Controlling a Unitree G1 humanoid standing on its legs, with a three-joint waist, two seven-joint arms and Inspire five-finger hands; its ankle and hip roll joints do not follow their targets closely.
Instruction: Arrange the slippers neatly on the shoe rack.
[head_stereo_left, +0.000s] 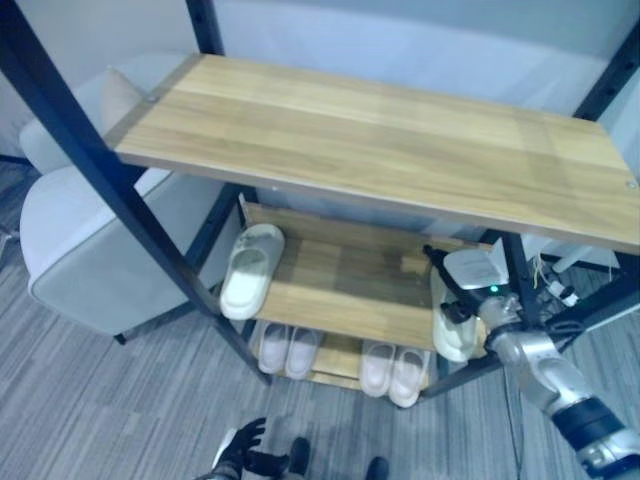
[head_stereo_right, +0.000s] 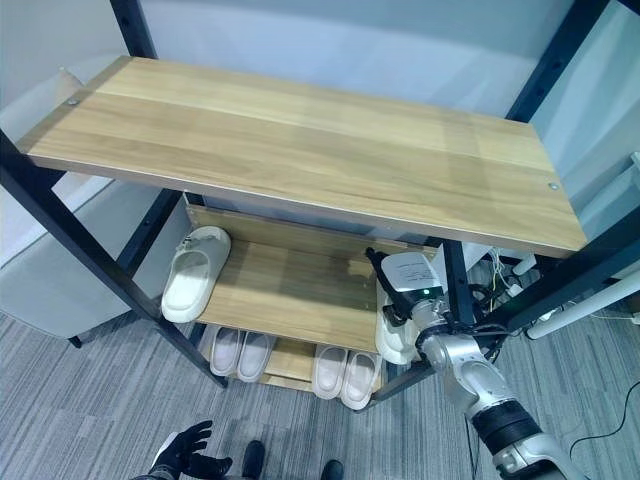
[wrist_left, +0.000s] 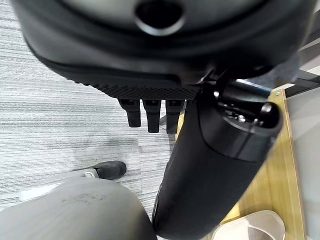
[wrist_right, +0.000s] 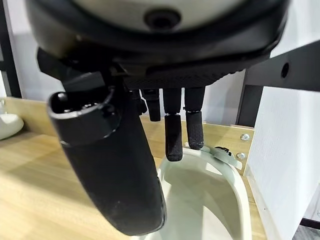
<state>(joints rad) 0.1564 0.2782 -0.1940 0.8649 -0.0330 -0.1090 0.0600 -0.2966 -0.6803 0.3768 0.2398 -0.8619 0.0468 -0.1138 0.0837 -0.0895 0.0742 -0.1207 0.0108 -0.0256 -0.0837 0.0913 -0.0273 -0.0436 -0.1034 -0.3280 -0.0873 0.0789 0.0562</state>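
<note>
The shoe rack's middle shelf carries two white slippers. One slipper lies at the shelf's left end, toe pointing outward. The other slipper sits at the right end by the black post. My right hand reaches in over it. In the right wrist view its straight fingers touch the slipper's rim and the thumb stands beside it, uncurled. My left hand hangs low in front of the rack, fingers spread and holding nothing.
Two more pairs of white slippers stand on the bottom shelf. The wide wooden top shelf overhangs the middle one. A grey padded chair stands left of the rack. Cables and white plugs lie behind the right post.
</note>
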